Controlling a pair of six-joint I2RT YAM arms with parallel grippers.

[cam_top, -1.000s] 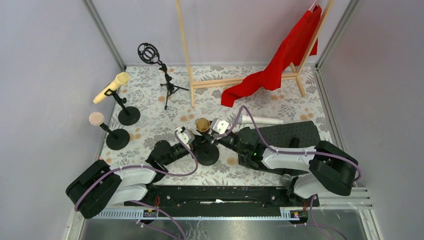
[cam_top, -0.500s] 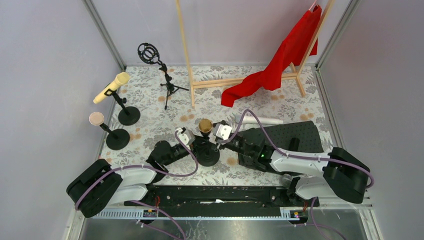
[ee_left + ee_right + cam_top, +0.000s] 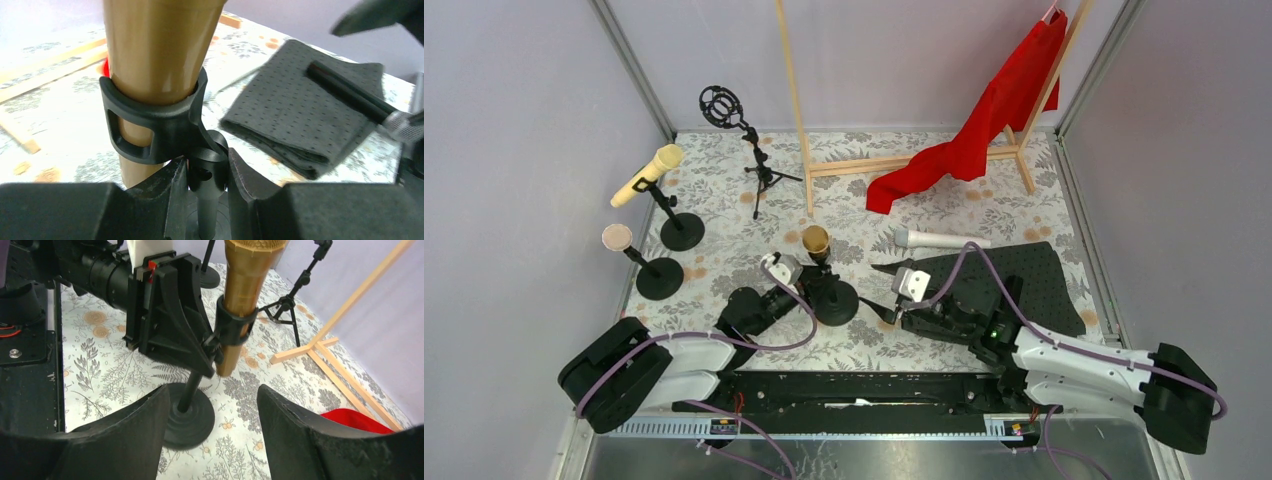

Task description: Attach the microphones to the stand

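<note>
The gold microphone (image 3: 816, 240) stands upright in the clip of a black round-base stand (image 3: 834, 303); it shows close in the left wrist view (image 3: 155, 50) and in the right wrist view (image 3: 246, 285). My left gripper (image 3: 809, 285) is shut on the stand's post (image 3: 209, 180) just under the clip (image 3: 150, 125). My right gripper (image 3: 886, 290) is open and empty, a short way right of the stand. The white microphone (image 3: 939, 239) lies on the table. The pale yellow microphone (image 3: 648, 174) and the pink microphone (image 3: 617, 237) sit in stands at the left.
A black tripod stand with a shock mount (image 3: 724, 108) is at the back. A wooden rack (image 3: 904, 160) carries a red cloth (image 3: 984, 120). A dark perforated mat (image 3: 1014, 275) lies under my right arm.
My right gripper has let go of the gold microphone and drawn back to the right, open. The stand with the gold microphone has shifted slightly left and back in my left gripper.
</note>
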